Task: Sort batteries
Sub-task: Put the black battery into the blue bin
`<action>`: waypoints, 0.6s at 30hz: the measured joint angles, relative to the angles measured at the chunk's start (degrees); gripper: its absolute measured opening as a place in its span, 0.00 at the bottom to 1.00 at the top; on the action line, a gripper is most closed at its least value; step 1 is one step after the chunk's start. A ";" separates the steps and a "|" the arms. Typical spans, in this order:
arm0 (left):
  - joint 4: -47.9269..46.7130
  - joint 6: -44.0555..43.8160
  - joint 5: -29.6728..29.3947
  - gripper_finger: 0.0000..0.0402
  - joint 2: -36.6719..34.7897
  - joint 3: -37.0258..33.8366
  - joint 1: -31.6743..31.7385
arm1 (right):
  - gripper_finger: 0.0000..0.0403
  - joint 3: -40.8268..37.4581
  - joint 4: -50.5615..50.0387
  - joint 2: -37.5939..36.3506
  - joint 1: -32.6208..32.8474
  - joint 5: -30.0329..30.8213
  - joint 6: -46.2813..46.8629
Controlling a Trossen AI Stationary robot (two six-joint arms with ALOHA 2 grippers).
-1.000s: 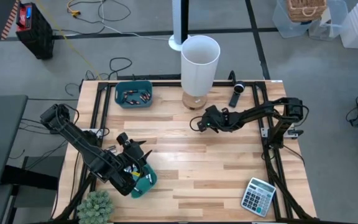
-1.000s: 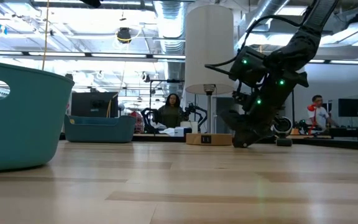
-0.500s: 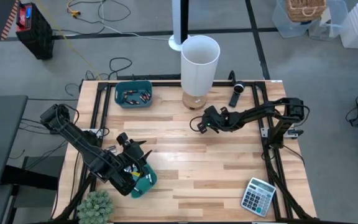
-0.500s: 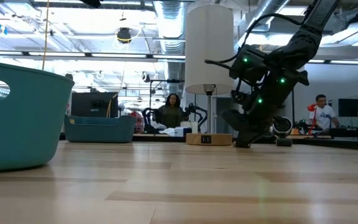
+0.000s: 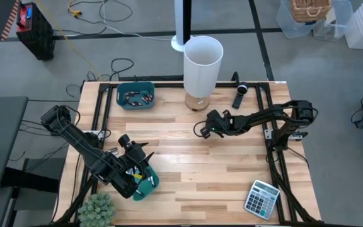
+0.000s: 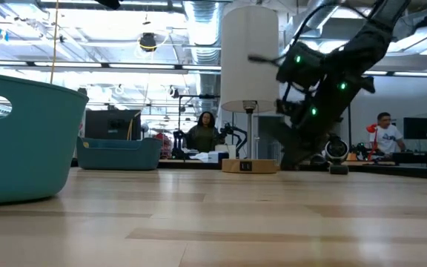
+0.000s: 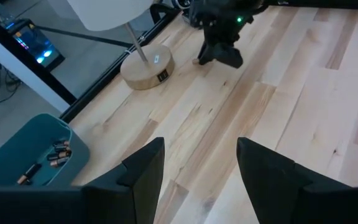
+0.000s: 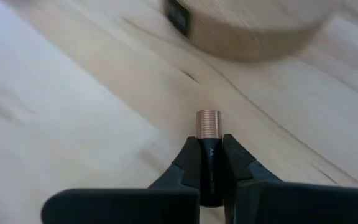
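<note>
My right gripper (image 5: 200, 130) (image 8: 209, 163) is near the table's middle, in front of the lamp's wooden base (image 5: 197, 103), and is shut on a dark AA battery (image 8: 209, 146) with a copper-coloured end. My left gripper (image 5: 137, 165) (image 7: 197, 168) stands open and holds nothing, over the near teal bin (image 5: 149, 181) at the table's near left. Several batteries (image 5: 135, 97) lie in the far teal bin (image 5: 135, 96) (image 7: 39, 155) at the back left. My right gripper pinches the battery's dark body (image 8: 209, 167) between its two fingers. The battery lies along the fingers, and its copper-coloured end (image 8: 208, 123) sticks out past the fingertips (image 8: 189, 158). In the low view the gripper (image 6: 293, 157) slants down toward the table and stands just above it.
A tall white lamp (image 5: 202, 60) stands at the back middle, with a black oblong device (image 5: 240, 96) to its right. A calculator (image 5: 261, 198) lies at the near right corner and a small plant (image 5: 97, 207) at the near left. Bare wood lies between the arms.
My right gripper has gone up a little from the table, where its tips stood a second ago, and now shows blurred in the low view.
</note>
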 joint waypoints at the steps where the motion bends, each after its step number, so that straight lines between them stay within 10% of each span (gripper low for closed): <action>1: 0.01 0.00 0.00 0.49 0.00 0.00 0.00 | 0.06 0.02 0.30 -0.81 0.62 0.04 -0.17; 18: 0.46 -1.19 -11.63 0.49 0.02 0.04 0.02 | 0.06 4.28 27.15 -0.85 13.60 1.04 -14.88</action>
